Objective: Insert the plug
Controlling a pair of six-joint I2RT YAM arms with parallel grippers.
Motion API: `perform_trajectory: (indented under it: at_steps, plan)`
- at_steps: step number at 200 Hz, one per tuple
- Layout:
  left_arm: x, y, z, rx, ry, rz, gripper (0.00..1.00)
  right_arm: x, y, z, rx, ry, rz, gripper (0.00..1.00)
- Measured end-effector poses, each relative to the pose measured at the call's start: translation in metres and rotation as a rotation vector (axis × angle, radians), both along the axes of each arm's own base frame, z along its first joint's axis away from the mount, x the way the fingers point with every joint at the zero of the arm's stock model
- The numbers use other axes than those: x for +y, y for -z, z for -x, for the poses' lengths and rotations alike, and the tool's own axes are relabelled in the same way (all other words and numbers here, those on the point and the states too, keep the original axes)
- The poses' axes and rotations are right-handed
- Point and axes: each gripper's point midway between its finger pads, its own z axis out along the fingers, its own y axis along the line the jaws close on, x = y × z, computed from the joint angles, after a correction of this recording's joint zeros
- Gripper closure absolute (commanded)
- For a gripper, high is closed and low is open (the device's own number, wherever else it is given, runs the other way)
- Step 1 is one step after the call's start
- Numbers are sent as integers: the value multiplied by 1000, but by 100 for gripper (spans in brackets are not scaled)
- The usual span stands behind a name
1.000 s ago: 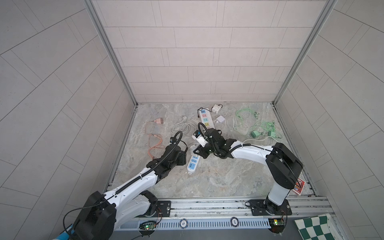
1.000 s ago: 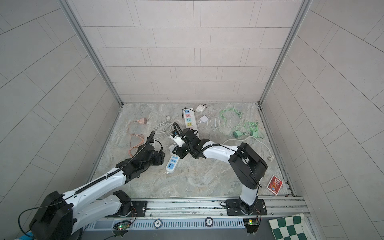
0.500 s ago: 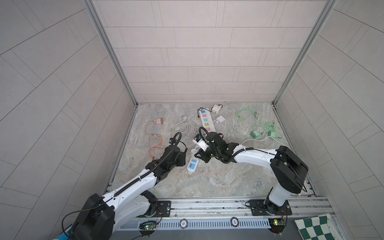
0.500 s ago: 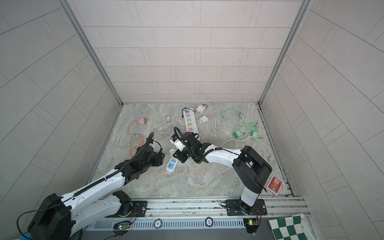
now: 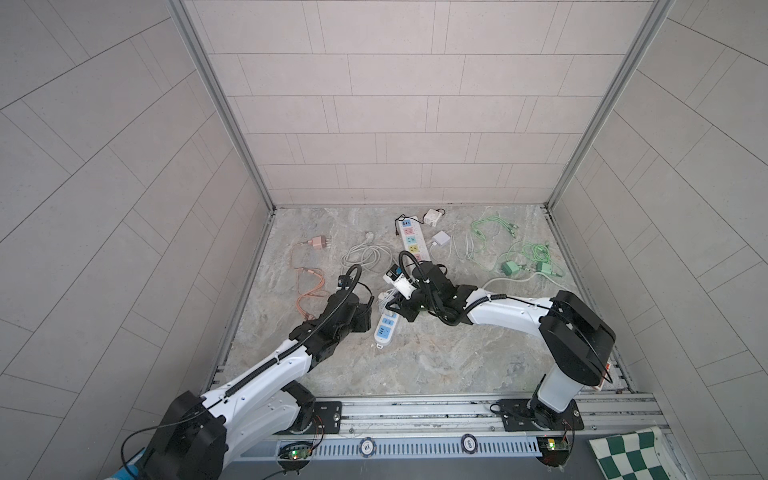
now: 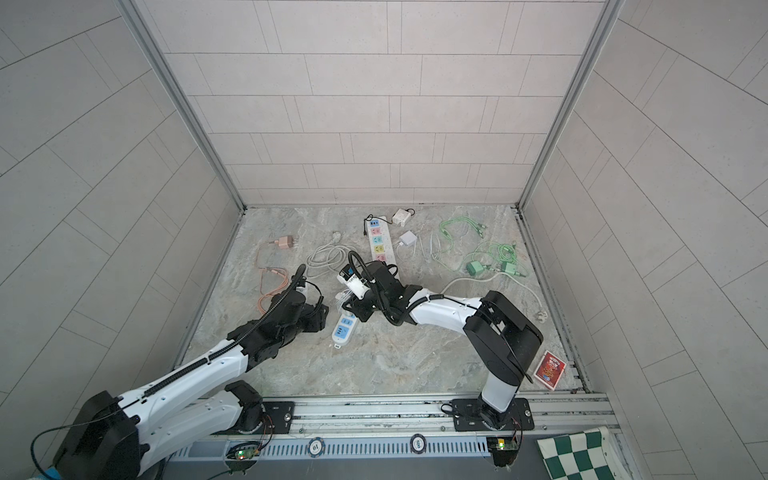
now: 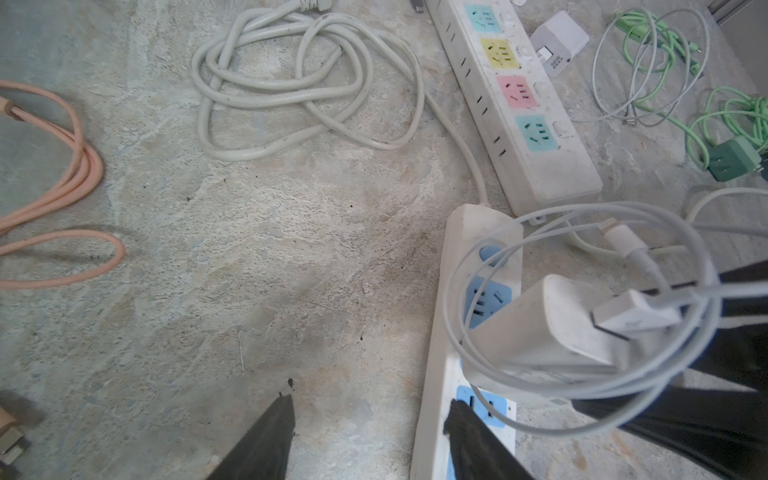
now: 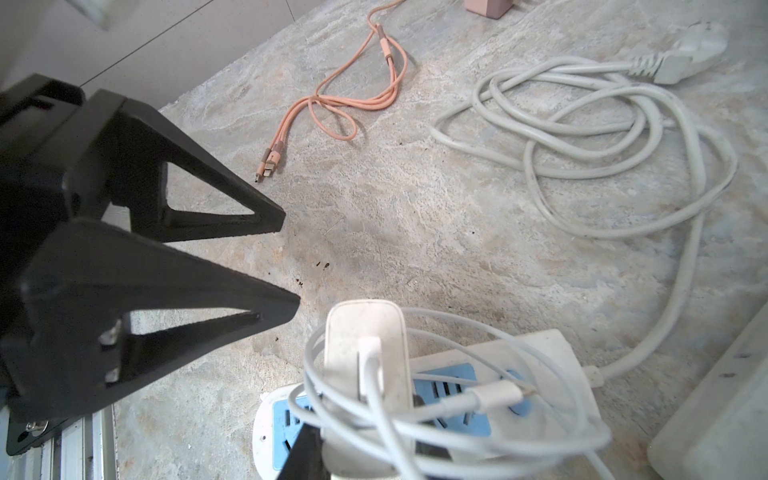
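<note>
So the right gripper [image 7: 623, 353] is clamped on the boxy white plastic charger plug [image 7: 540, 332], which sits tilted over a blue socket [image 7: 486, 299] of the white plastic power strip [image 7: 461, 257]. I'd level it, line up the prongs and push straight down. The left gripper [image 7: 370, 432], jaws wide, could pin the strip.

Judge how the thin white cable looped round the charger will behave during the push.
Probably floppy: the thin white cable hangs in slack loops around the white charger. Likely to snag: loops drape across the blue-socket strip below it.
</note>
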Motion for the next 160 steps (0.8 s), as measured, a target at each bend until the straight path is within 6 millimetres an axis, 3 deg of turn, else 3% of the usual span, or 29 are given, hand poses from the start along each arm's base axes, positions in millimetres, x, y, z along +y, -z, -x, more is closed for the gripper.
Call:
perform_trajectory:
  at_steps: [84, 160]
  plan:
    - [-1, -5, 1, -12, 6, 13, 38, -2, 10, -3, -1, -1, 25, 98]
    - [-25, 2, 19, 36, 154, 101, 36, -5, 11, -5, 1, 8, 27, 98]
